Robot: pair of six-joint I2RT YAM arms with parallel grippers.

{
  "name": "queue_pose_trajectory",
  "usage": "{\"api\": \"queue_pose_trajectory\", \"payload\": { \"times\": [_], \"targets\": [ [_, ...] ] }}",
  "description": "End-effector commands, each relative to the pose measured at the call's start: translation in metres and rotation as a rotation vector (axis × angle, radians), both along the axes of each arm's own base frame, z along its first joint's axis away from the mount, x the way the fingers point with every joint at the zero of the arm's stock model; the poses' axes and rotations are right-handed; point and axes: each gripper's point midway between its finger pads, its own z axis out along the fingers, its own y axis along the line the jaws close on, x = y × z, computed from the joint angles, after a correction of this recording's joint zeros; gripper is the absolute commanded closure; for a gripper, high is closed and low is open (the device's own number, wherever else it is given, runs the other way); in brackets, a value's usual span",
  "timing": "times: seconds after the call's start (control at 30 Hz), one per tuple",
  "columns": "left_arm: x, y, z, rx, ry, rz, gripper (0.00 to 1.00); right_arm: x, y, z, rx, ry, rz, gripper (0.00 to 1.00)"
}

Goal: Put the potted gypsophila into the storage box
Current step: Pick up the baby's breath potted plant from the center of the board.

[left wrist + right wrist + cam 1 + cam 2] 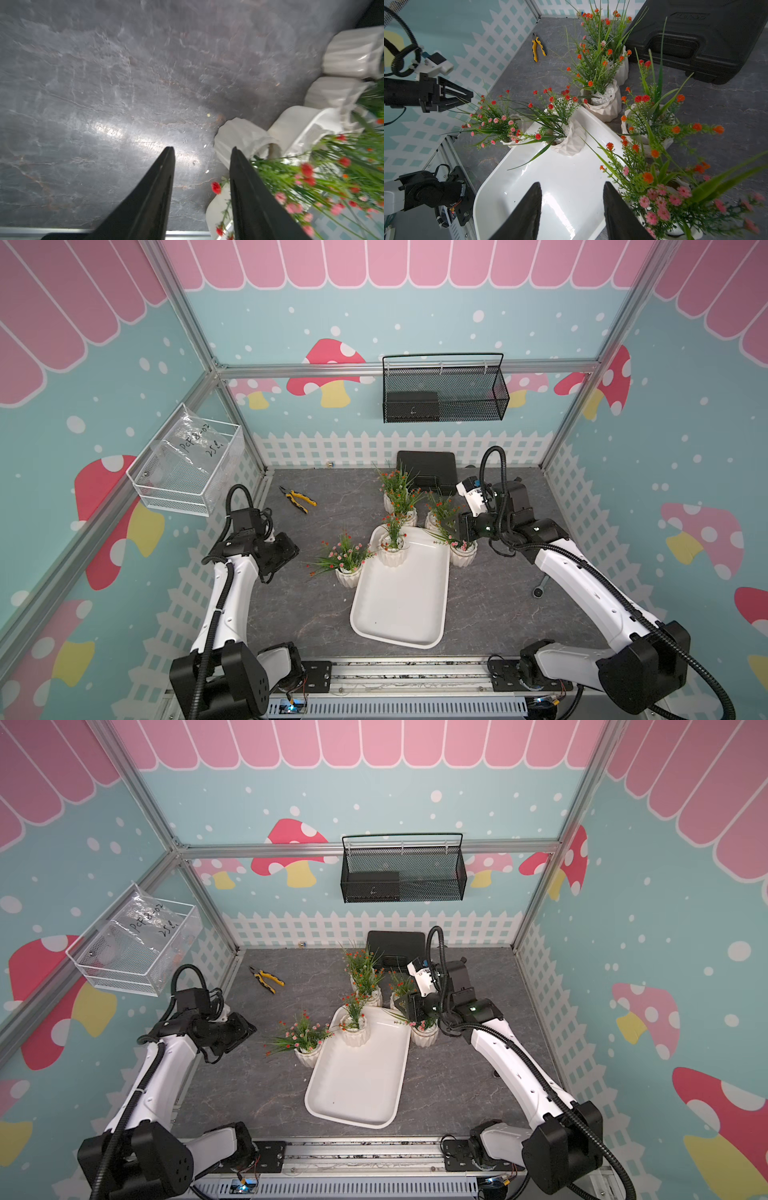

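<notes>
Bench (307, 614): dark grey, stone-veined, with a glare streak in the left wrist view.

Storage box (401, 610): shallow glossy white tray with rounded corners and a raised rim, lying askew mid-bench.

Potted gypsophila (604, 106), six: white ribbed pots, white pebbles, thin green blades, tiny pompom flowers in pink or orange-red.
- One pot (393, 558) stands upright inside the tray's far corner.
- A second pot (348, 577) and a third pot (463, 556) sit just outside the long rims, on opposite sides.
- Three more pots (407, 517) cluster behind the tray, before a black moulded hard case (426, 466).

Left end effector (202, 148): black tapered fingers apart, nothing between, above bare bench.

Right end effector (572, 184): fingers apart, empty, above the tray floor.

Writing: the clear plastic bag (195, 448) in a white wire basket (174, 499) has marker handwriting, "Pet" plus unclear figures. The case's embossed lettering is illegible.
</notes>
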Motion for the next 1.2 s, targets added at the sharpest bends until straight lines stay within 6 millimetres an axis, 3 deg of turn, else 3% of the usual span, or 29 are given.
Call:
{"api": "queue_pose_trajectory", "payload": {
  "times": [0.0, 0.23, 0.57, 0.9, 1.17],
  "targets": [
    [-0.006, -0.026, -0.015, 0.011, 0.054, -0.080, 0.55, -0.003, 0.002, -0.005, -0.020, 0.002, 0.052, 0.50],
    [-0.008, -0.051, -0.031, -0.023, 0.120, -0.164, 0.56, -0.003, 0.003, -0.011, -0.027, 0.013, 0.062, 0.50],
    [-0.006, -0.091, -0.032, -0.076, 0.122, -0.325, 0.60, -0.003, 0.006, -0.016, -0.026, 0.028, 0.076, 0.50],
    [-0.003, -0.097, -0.041, -0.064, 0.148, -0.348, 0.63, -0.010, 0.014, -0.018, 0.008, 0.054, 0.131, 0.52],
    [0.005, -0.109, -0.032, -0.134, 0.091, -0.345, 0.65, -0.009, 0.013, -0.025, -0.002, 0.069, 0.124, 0.52]
  ]
}}
